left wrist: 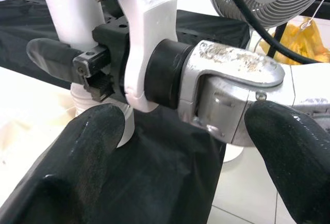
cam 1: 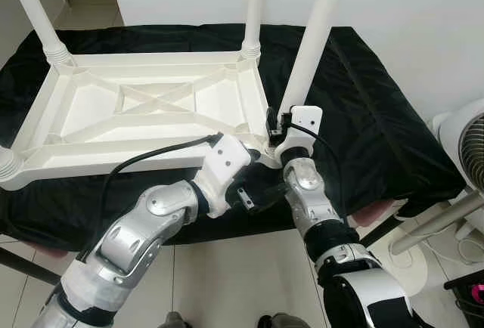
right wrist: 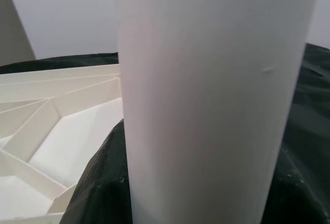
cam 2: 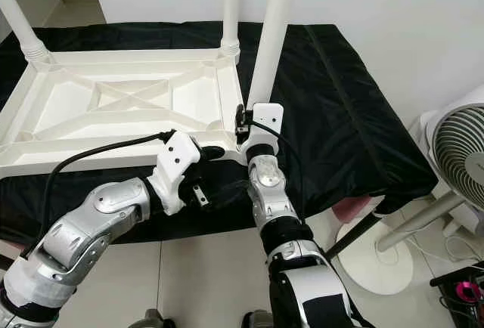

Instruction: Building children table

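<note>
A white plastic children's table [cam 1: 151, 109] lies upside down on a black-covered surface [cam 1: 378, 116]. Four legs stand up from its corners: far left [cam 1: 38, 18], far right [cam 1: 253, 10], near left and near right [cam 1: 314, 33]. My right gripper [cam 1: 274, 125] is shut on the base of the near right leg, which looms close in the right wrist view [right wrist: 216, 100]. Just below that corner, my left gripper [cam 1: 257, 192] is open. Its two fingers [left wrist: 77, 172] spread on either side of my right wrist [left wrist: 227, 90] and touch nothing.
A white standing fan [cam 1: 473, 146] is on the floor to the right, with a yellow bag [left wrist: 304, 38] behind it. A pink seat [cam 1: 370, 211] shows under the surface's near right edge. Tiled floor lies below my arms, and a white wall is behind.
</note>
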